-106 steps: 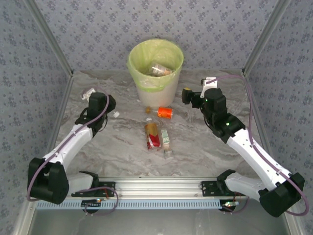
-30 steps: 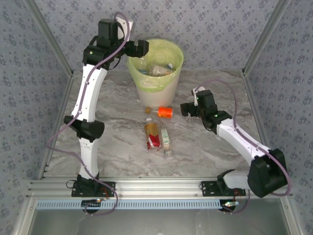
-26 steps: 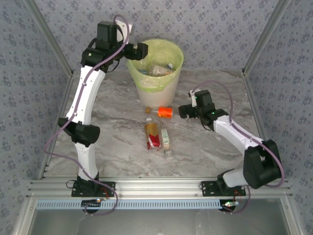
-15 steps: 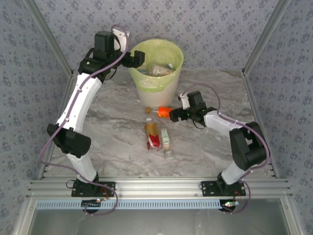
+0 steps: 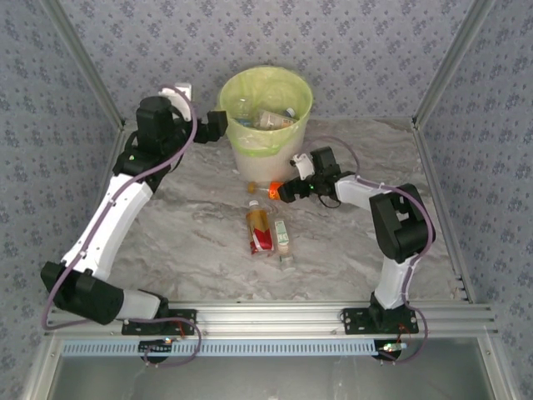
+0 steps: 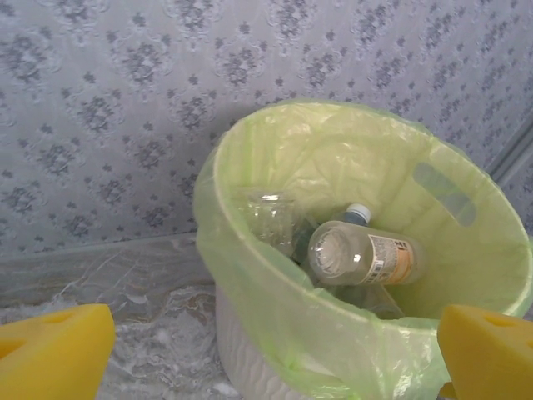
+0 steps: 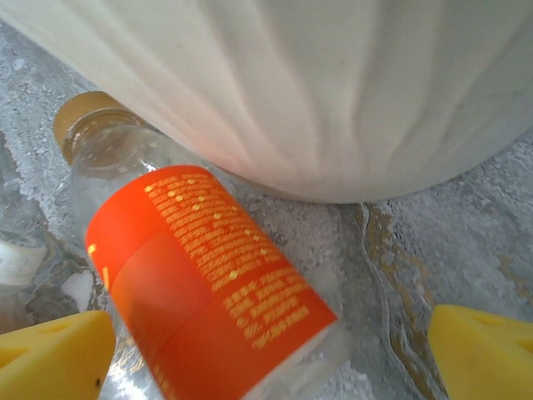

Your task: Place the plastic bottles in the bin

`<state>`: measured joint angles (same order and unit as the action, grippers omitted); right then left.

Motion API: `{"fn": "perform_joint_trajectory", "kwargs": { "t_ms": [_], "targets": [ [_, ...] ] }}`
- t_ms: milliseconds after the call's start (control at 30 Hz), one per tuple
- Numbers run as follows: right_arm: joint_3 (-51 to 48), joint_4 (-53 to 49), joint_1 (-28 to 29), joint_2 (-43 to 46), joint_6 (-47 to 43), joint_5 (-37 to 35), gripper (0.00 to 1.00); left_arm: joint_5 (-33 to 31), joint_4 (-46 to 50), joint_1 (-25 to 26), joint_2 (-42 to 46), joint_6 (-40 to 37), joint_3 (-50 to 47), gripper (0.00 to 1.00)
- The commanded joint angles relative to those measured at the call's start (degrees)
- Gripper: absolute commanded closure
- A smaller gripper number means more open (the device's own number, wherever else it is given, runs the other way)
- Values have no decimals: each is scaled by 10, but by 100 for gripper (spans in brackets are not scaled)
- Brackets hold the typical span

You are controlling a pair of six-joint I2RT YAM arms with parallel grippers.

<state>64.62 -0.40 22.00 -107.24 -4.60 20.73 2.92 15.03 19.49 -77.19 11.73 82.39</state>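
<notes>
- Two arms reach toward the round white bin [image 5: 256, 160], which is lined with a pale yellow-green plastic bag and stands at the far middle of the grey marbled surface [image 5: 187, 246].
- Left end effector [image 5: 218, 125]: hovers beside the bin's left rim at rim height. In the left wrist view its yellow pads [image 6: 54, 350] are spread wide with nothing between them.
- Bin contents, left wrist view: a clear plastic bottle with a white-and-orange label lies on its side. A second clear, crumpled bottle [image 6: 271, 218] lies just beside it, to its left.
- Right end effector [image 5: 287, 190]: low at the bin's near base, over the clear plastic bottle with the orange label and gold cap [image 7: 208, 292].
- The right pads [image 7: 50, 354] are spread, one to each side of that bottle. Contact with it cannot be told.
- The orange-labelled bottle lies on its side on the surface, just in front of the bin's white wall [image 7: 333, 92], cap end pointing left.
- An amber-filled plastic bottle with a red label [image 5: 260, 229] lies nearer the arm bases.
- A smaller pale-labelled bottle [image 5: 283, 237] lies just to the right of the amber one.
</notes>
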Motion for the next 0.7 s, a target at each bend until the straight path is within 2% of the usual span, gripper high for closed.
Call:
{"fn": "perform_joint_trajectory", "kwargs": {
  "t_ms": [0, 133, 233, 367, 533, 667],
  "targets": [
    [32, -5, 8, -33, -8, 11, 2, -25, -35, -9, 26, 35, -32, 0],
    [64, -13, 15, -57, 4, 8, 6, -28, -25, -17, 31, 47, -53, 1],
    [62, -21, 19, -60, -1, -21, 17, -30, -14, -19, 30, 51, -58, 1],
    [42, -5, 12, -37, 13, -24, 33, -30, -11, -22, 30, 51, -65, 0],
    [-12, -12, 11, 6, 30, -80, 38, -35, -7, -25, 30, 55, -74, 1],
    [-57, -8, 5, 51, 64, -97, 39, -35, -7, -29, 29, 64, -79, 0]
  ]
}}
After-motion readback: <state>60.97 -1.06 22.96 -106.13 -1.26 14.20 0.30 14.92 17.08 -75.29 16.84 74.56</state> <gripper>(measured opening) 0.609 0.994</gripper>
